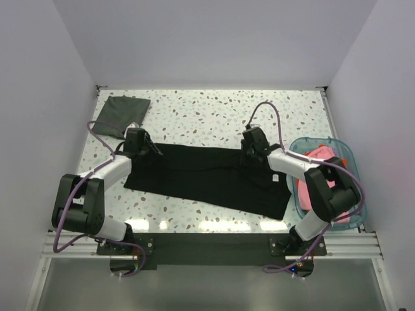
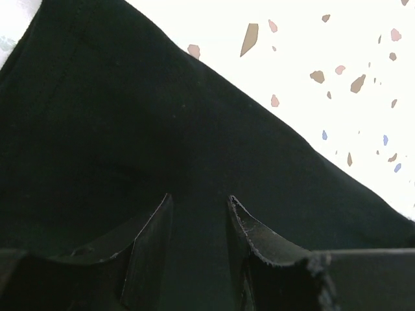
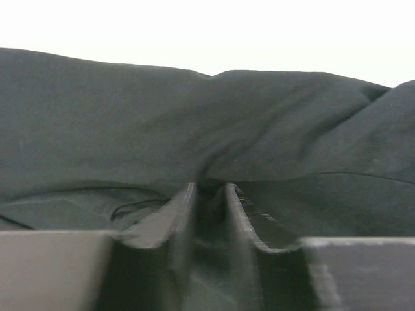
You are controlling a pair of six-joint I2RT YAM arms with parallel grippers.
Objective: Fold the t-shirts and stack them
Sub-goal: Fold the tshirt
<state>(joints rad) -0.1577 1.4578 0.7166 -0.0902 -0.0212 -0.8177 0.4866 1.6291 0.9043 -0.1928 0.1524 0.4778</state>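
Observation:
A large black t-shirt lies flat across the middle of the table, folded into a long band, with a small white tag near its right end. My left gripper is at the band's far left corner. In the left wrist view its jaws stand narrowly apart with black cloth filling the gap. My right gripper is at the far edge, right of centre. In the right wrist view it pinches a raised fold of the black cloth. A dark grey folded shirt lies at the far left.
A blue basket at the right edge holds pink and orange shirts. White walls close in the table on three sides. The speckled tabletop shows beyond the black shirt.

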